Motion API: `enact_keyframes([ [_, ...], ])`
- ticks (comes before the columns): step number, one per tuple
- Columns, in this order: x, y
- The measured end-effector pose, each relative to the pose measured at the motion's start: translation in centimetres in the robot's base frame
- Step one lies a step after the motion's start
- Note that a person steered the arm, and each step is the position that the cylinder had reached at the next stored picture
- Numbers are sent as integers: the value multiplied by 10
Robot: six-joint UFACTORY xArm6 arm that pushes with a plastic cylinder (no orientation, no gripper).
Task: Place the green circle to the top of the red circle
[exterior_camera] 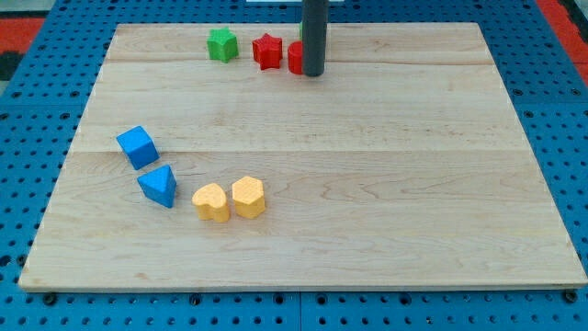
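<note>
**Tip at red circle, green circle mostly hidden**

Camera view: my tip (314, 74) touches the red circle (295, 58) at its left. A green sliver (302, 30) shows behind the rod; shape unconfirmed. Further left: red star (266, 51), green star (220, 44). Wooden board (413, 184). No gripper fitted.

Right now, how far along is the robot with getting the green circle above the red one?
Hard to call it done. My tip stands at the board's top edge, touching the red circle, which it half hides. Only a green sliver peeks out behind the rod, above the red circle; probably the green circle, nearly in place. Left: confirm that once the rod clears. The green star and red star sit alongside.
</note>
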State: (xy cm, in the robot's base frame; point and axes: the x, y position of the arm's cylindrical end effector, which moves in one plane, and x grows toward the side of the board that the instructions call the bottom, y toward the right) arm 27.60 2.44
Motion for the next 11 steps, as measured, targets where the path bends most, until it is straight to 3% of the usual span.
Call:
enact_keyframes([
  [2,-17,38],
  [3,-60,38],
  [5,-83,37],
  [6,-54,80],
  [9,-60,-4],
  [10,-59,26],
  [11,31,57],
])
